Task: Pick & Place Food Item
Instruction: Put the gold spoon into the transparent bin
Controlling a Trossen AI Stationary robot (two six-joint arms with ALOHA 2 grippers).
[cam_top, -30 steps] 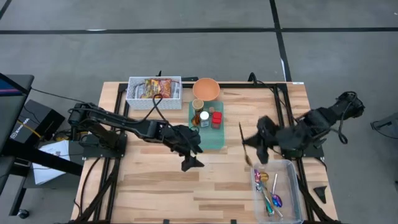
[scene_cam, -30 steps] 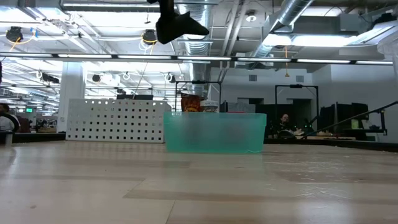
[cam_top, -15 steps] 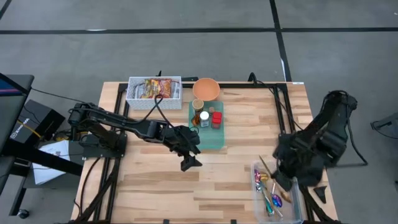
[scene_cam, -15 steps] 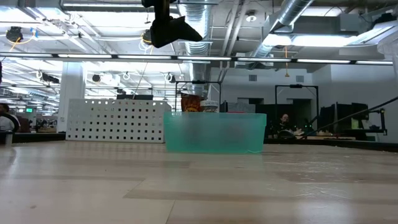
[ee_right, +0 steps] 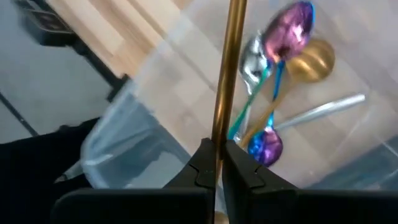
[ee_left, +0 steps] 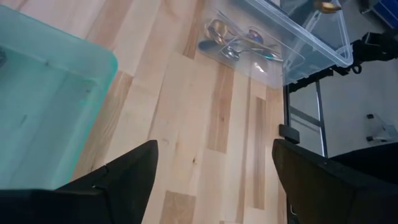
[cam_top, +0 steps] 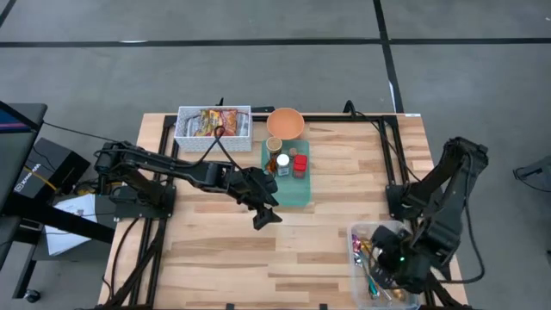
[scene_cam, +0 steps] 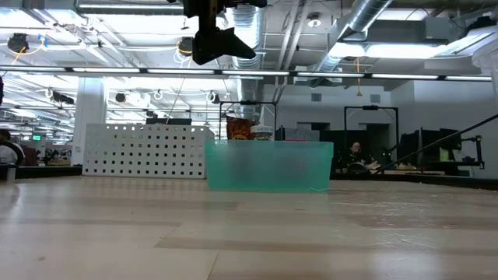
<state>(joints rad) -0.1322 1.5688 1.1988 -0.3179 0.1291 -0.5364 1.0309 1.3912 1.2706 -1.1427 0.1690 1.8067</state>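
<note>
My right gripper (cam_top: 389, 261) hangs over the clear bin (cam_top: 405, 231) at the table's near right corner, shut on a slim gold utensil shaft (ee_right: 225, 68). Coloured spoons (ee_right: 281, 68) lie in the bin below it. My left gripper (cam_top: 266, 216) is open and empty above the table, just near of the teal tray (cam_top: 293, 195); its fingers stand wide apart in the left wrist view (ee_left: 214, 168). The tray holds jars (cam_top: 284, 161). Snack packets (cam_top: 215, 120) lie in a white basket (cam_top: 185, 131) at the far edge, beside an orange bowl (cam_top: 285, 123). My right gripper pinches the gold shaft (ee_right: 217, 134) between its two fingertips (ee_right: 200, 163). The shaft runs straight on past the fingers, over the bin and clear of the spoons. Its bowl end shows just below the fingers; the other end is out of view.
The teal tray (scene_cam: 268, 165) and the white basket (scene_cam: 148, 150) stand at the far middle of the table. The clear bin also shows in the left wrist view (ee_left: 292, 43). Bare wood (cam_top: 215, 250) lies across the near left and middle.
My right gripper has swung from the table's middle right toward the near edge with the gold utensil and now hangs over the clear bin. My left gripper has shifted a little toward the teal tray and stays open.
</note>
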